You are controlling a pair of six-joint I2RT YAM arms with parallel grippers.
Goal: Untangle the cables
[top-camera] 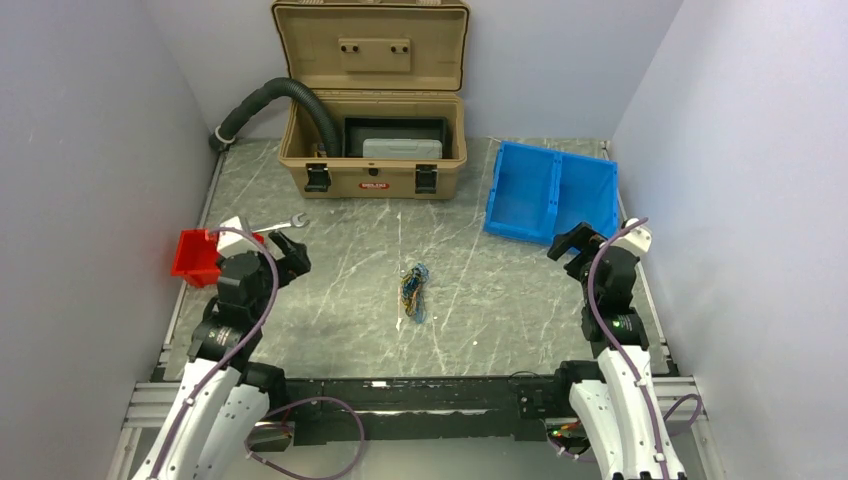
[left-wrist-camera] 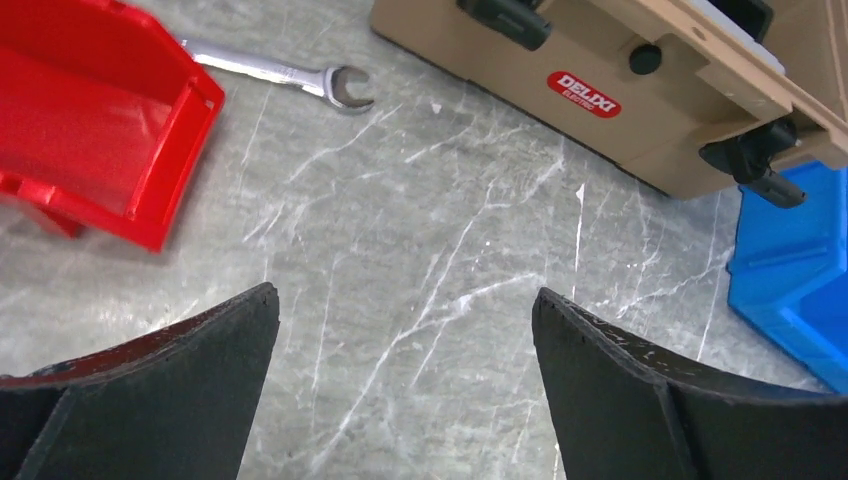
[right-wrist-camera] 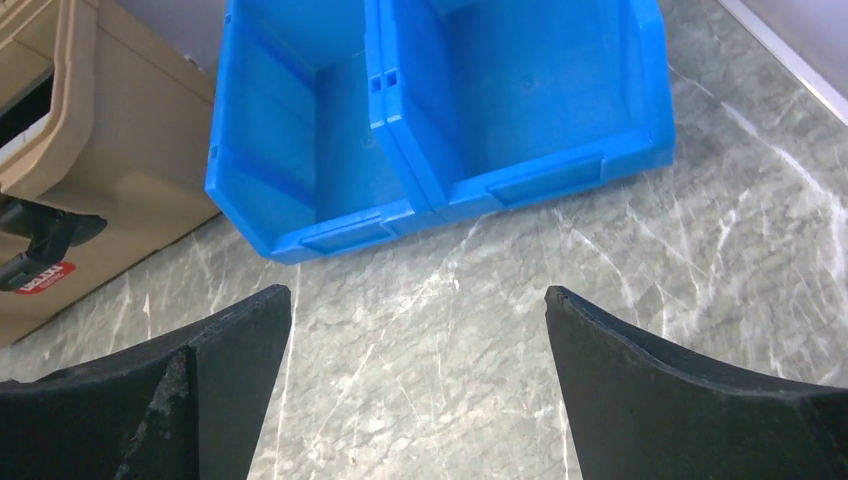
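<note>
Top view: cables (top-camera: 413, 290) sit in one small blue, yellow and black bunch mid-worktop (top-camera: 330, 285), between the arms, nothing touching them. The left gripper (top-camera: 287, 252) is near the red bin (top-camera: 195, 255), the right gripper (top-camera: 572, 243) by the blue bin (top-camera: 550, 190).

Left wrist: fingers (left-wrist-camera: 200, 370) spread wide, empty, no cables in frame.

Right wrist: same, wide and empty.

Wires look light, limp and snag-prone. Probably best pinched at a loose outer end.

Tan toolbox (left-wrist-camera: 680, 125) red label (left-wrist-camera: 583, 94) reads "DELIXI"; smaller line perhaps "ELECTRIC".
</note>
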